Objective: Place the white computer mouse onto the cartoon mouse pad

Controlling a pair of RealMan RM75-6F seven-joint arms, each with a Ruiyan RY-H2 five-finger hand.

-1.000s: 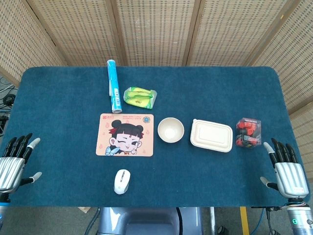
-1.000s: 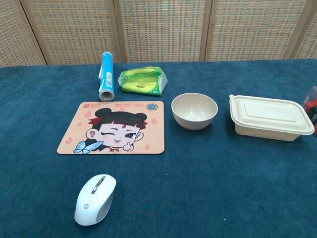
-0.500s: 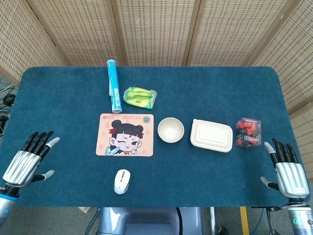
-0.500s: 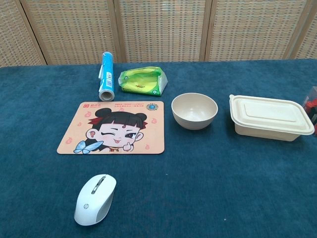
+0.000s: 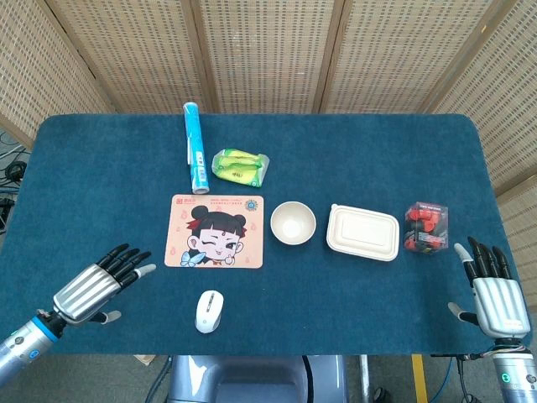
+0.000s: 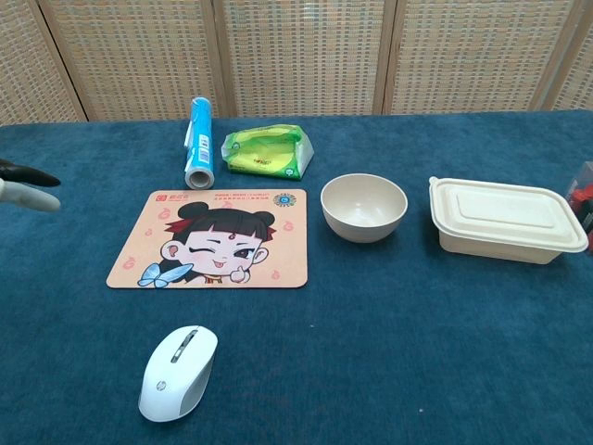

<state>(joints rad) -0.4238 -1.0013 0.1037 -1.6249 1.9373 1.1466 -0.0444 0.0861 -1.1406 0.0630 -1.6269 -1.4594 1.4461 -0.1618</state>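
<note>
We are at the reach: nothing is held yet. Our left hand [image 5: 94, 287] hovers over the tabletop [image 5: 352, 159] near its front-left corner, fingers [image 5: 126, 260] spread wide and pointing toward the middle; in the chest view only its fingertips [image 6: 23, 181] show at the left edge. Our right hand [image 5: 493, 294] waits at the front-right corner, fingers apart and upright, holding nothing.

The mouse [image 5: 209, 311] lies close to the front edge, left of centre, its nose pointing toward the back edge. The pad [image 5: 215, 232] lies flat just behind it, apart from it, with a strip of bare cloth between the two. Beside the pad toward the right sits a bowl [image 5: 293, 222], then a lidded box [image 5: 362, 232]; behind the pad lie a blue roll [image 5: 195, 158] and a green packet [image 5: 241, 167].

As we judge it, the left hand is the one to use, being the nearer. The next move calls for bringing it rightward over the mouse, lowering it, and closing the fingers around the mouse's sides. The shell looks smooth and rounded, so we would want a grip from both flanks rather than from above. After that, a short lift and carry toward the back edge should set it on the pad.
</note>
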